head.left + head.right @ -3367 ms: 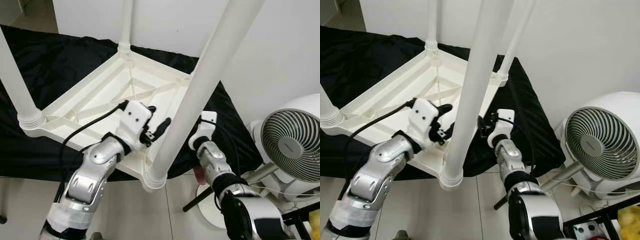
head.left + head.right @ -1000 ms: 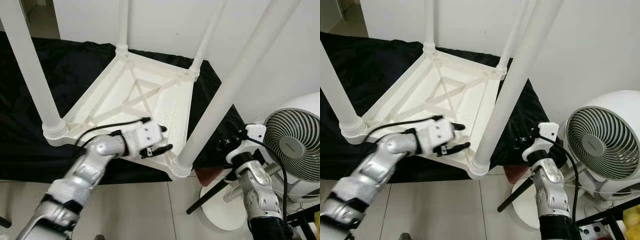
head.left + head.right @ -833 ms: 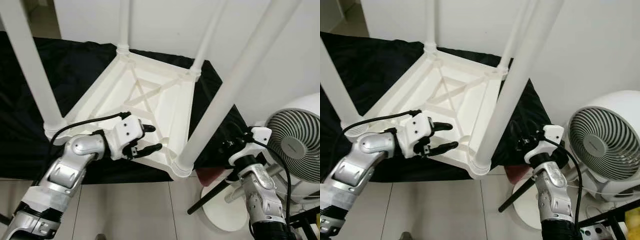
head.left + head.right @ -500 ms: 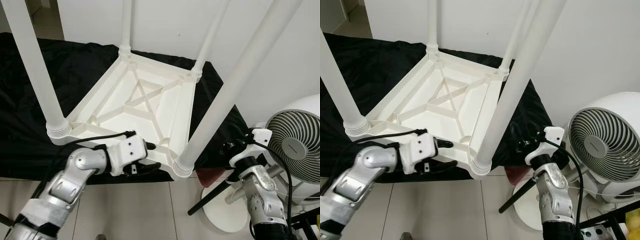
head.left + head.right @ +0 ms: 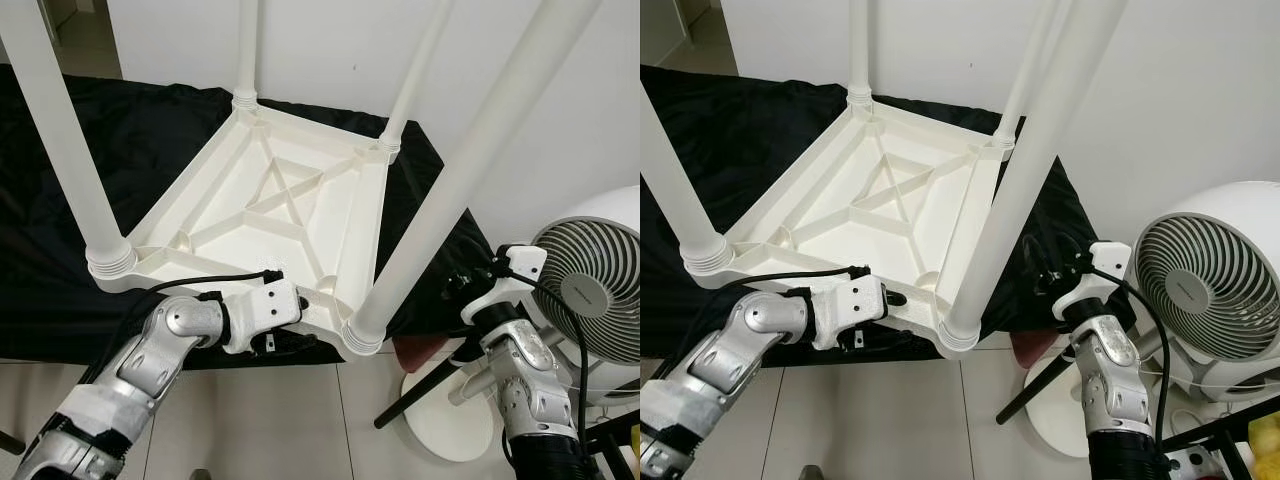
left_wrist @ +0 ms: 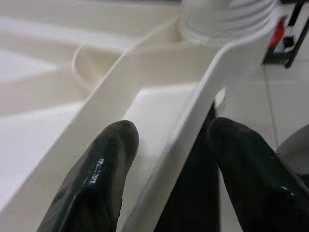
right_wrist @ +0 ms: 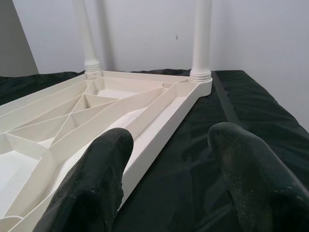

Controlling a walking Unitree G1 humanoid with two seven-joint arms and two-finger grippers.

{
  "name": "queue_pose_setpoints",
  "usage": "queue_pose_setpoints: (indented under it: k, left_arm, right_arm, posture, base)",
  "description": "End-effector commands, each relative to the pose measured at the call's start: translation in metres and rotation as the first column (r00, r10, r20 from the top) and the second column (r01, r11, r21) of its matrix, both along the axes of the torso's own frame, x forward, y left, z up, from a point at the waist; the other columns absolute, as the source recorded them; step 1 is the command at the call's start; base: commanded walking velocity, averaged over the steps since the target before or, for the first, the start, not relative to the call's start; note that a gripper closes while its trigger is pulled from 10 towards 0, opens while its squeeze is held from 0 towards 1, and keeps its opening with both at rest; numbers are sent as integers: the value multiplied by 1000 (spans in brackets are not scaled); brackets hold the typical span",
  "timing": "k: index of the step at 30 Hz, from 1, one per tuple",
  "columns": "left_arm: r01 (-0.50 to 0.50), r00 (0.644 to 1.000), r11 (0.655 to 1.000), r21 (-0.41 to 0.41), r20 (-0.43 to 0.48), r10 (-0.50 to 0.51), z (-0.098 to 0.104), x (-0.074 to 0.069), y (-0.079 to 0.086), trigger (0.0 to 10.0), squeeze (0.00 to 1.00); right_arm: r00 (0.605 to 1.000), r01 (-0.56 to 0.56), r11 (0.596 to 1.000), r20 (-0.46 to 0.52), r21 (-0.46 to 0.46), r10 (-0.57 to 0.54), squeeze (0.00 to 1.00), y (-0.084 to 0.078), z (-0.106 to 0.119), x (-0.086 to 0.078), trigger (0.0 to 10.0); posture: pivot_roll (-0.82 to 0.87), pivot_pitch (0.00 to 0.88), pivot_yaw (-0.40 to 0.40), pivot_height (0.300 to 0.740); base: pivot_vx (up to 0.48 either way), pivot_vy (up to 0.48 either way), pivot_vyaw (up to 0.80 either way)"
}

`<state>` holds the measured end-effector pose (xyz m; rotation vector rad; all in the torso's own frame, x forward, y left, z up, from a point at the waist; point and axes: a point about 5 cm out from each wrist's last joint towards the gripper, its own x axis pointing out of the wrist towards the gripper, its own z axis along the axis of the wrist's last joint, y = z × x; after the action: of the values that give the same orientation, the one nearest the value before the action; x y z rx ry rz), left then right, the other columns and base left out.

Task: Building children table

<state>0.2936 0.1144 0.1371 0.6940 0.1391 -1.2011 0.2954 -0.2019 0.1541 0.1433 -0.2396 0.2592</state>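
A white plastic table (image 5: 195,195) lies upside down on a black cloth (image 5: 120,130), with its legs standing up. The nearest leg (image 5: 450,200) rises from the front corner socket (image 5: 362,335). My left gripper (image 5: 300,322) is open at the table's near rim. In the left wrist view the rim (image 6: 193,116) runs between its fingers (image 6: 108,154), one inside the frame and one outside. My right gripper (image 5: 1045,272) hangs open over the cloth's right edge, right of the nearest leg and apart from it. Its wrist view looks along the table's side with nothing between the fingers (image 7: 104,159).
A white fan (image 5: 590,290) stands on the floor at the right, its round base (image 5: 445,420) by my right arm. A reddish-brown object (image 5: 415,352) lies under the cloth's edge. A white wall closes the back. Tiled floor (image 5: 250,420) lies in front.
My left gripper has come down from over the table's underside to the near rim, and its fingers now straddle it. My right gripper has drawn away from the nearest leg, to the right.
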Motion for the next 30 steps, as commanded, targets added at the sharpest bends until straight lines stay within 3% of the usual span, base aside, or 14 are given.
queue_pose_setpoints:
  k: [1,6,16,17,18,19,20,21,22,23,25,26,30]
  left_arm:
    - [-3,1000,1000,17,-2,3,-2,2,0,10000,0]
    - [3,999,998,66,-54,0,-10,4,7,10000,0]
    - [-44,996,997,67,-70,49,-10,14,13,9725,0]
    - [-48,996,997,65,-66,52,-9,15,13,5451,0]
    - [-48,996,997,65,-66,52,-9,15,13,5451,0]
    - [-57,996,997,59,-63,61,-8,17,13,4549,0]
    - [-57,996,997,59,-63,61,-8,17,13,4549,0]
    - [-66,996,996,52,-56,69,-6,18,14,2863,0]
    - [-66,996,996,52,-56,69,-6,18,14,2863,0]
    - [-72,996,996,48,-53,74,-5,19,15,1176,0]
    - [-87,995,995,40,-50,89,-3,22,17,902,0]
    - [-101,994,994,39,-41,103,-2,24,19,0,0]
    - [-114,993,993,35,-33,115,0,26,21,0,0]
  right_arm:
    - [1000,14,1000,-18,-21,-14,0,-4,-2,1,10000]
    - [1000,22,999,-17,-23,-22,0,-5,-2,1,10000]
    - [999,37,999,-20,-16,-37,0,-4,-5,-2,10000]
    - [999,38,999,-20,-16,-38,0,-4,-5,-2,10000]
    - [999,38,999,-20,-16,-38,0,-4,-5,-2,10000]
    - [999,39,999,-21,-16,-39,0,-5,-5,-2,10000]
    - [999,39,999,-21,-16,-39,0,-5,-5,-2,10000]
    - [999,40,999,-21,-15,-41,0,-5,-5,-2,10000]
    - [999,40,999,-21,-15,-41,0,-5,-5,-2,10000]
    - [999,41,999,-22,-15,-41,0,-5,-5,-2,10000]
    - [999,42,999,-22,-16,-42,0,-5,-5,-2,10000]
    - [999,41,999,-23,-16,-42,0,-4,-5,-1,10000]
    - [999,41,999,-24,-16,-41,0,-4,-5,-1,10000]
  posture:
    - [84,28,-139,740]
    - [81,31,-126,740]
    - [82,32,-118,740]
    - [83,33,-117,740]
    - [83,33,-117,740]
    - [83,33,-117,740]
    - [83,33,-117,740]
    - [85,33,-118,740]
    - [85,33,-118,740]
    - [85,33,-118,740]
    - [87,33,-119,740]
    - [87,35,-120,740]
    - [87,35,-120,740]
  base:
    - [0,0,0]
    - [0,0,0]
    - [0,0,0]
    - [0,0,0]
    - [0,0,0]
    - [0,0,0]
    - [0,0,0]
    - [0,0,0]
    - [0,0,0]
    - [0,0,0]
    - [0,0,0]
    - [0,0,0]
    - [0,0,0]
